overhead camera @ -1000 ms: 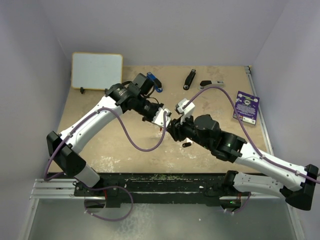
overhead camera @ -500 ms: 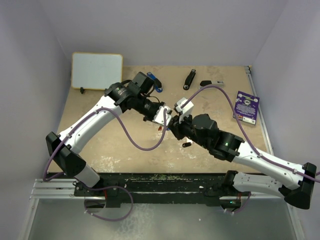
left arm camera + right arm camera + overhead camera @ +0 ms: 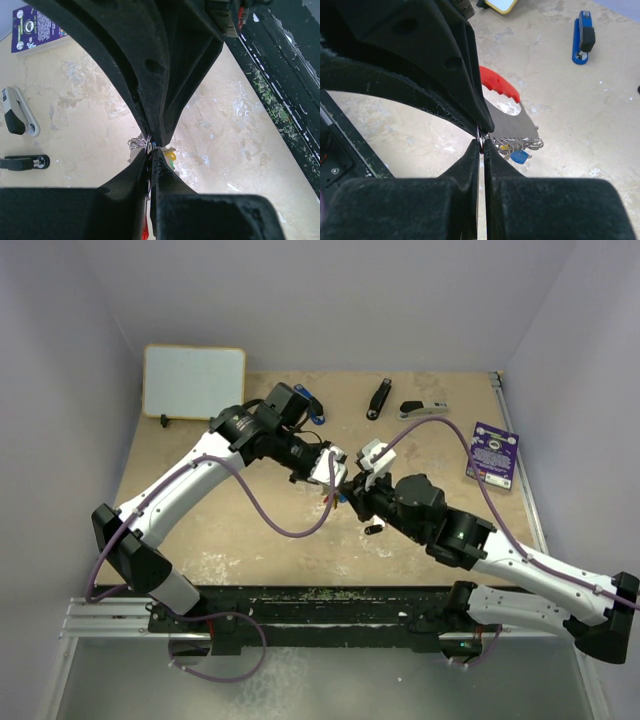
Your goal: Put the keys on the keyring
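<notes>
Both grippers meet above the middle of the table. My left gripper (image 3: 334, 474) is shut on the keyring (image 3: 138, 143), whose thin silver ring and coils show at its fingertips (image 3: 159, 161). Below them hang a yellow key head (image 3: 171, 155) and the red fob (image 3: 145, 231). My right gripper (image 3: 481, 143) is shut tip to tip on the same silver ring (image 3: 481, 135). A red fob (image 3: 497, 83), a blue key (image 3: 519, 157) and a yellow key (image 3: 503, 147) hang beside it. One small black key (image 3: 373, 530) lies on the table under the right arm.
Blue stapler (image 3: 312, 405), black stapler (image 3: 378, 398) and grey stapler (image 3: 423, 409) lie along the back of the table. A purple card (image 3: 493, 454) sits at the right edge and a whiteboard (image 3: 193, 381) at the back left.
My right gripper has closed its jaws onto the silver ring. The right arm shifted slightly right; the left gripper stayed shut on the keyring.
</notes>
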Available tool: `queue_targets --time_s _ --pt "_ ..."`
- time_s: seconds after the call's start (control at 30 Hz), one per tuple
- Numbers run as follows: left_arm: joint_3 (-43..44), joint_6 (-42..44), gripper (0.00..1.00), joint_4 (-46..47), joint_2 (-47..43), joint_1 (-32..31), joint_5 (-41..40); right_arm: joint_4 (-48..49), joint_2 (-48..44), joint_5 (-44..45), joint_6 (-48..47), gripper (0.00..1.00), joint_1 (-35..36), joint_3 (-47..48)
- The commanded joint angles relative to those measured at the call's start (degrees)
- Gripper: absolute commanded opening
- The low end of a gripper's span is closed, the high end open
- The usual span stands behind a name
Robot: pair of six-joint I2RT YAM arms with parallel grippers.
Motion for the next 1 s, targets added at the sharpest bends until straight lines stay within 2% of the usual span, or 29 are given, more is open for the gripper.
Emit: queue_targets --time_s 0.0,0.27,0.7,0.73,0.87,0.97 --pt "1.30 -3.27 0.04 3.28 -2.25 0.13 2.69 7.89 -2.87 2.37 -4.10 0.00 -0.07 -0.80" --pt "1.93 -8.47 0.04 5.38 -2.34 2.74 9.90 13.08 -4.67 2.28 -5.96 0.00 -0.07 -4.74" --pt "1.89 -9.48 0.04 3.99 -2.72 4.05 17.82 19.19 -5.11 2.96 -5.58 0.00 -0.07 -9.61" --pt "1.64 -9.58 0.04 4.20 -2.69 4.05 18.15 19.05 -4.88 3.07 -5.30 0.01 -0.07 -9.59" --pt "0.43 -11.17 0.04 6.48 -2.74 4.31 18.19 18.09 -5.18 3.56 -4.61 0.22 -0.07 -9.41" --pt "-0.73 -14.10 0.04 9.58 -2.74 4.68 16.95 16.93 -7.28 3.02 -3.37 0.29 -0.08 -9.98"
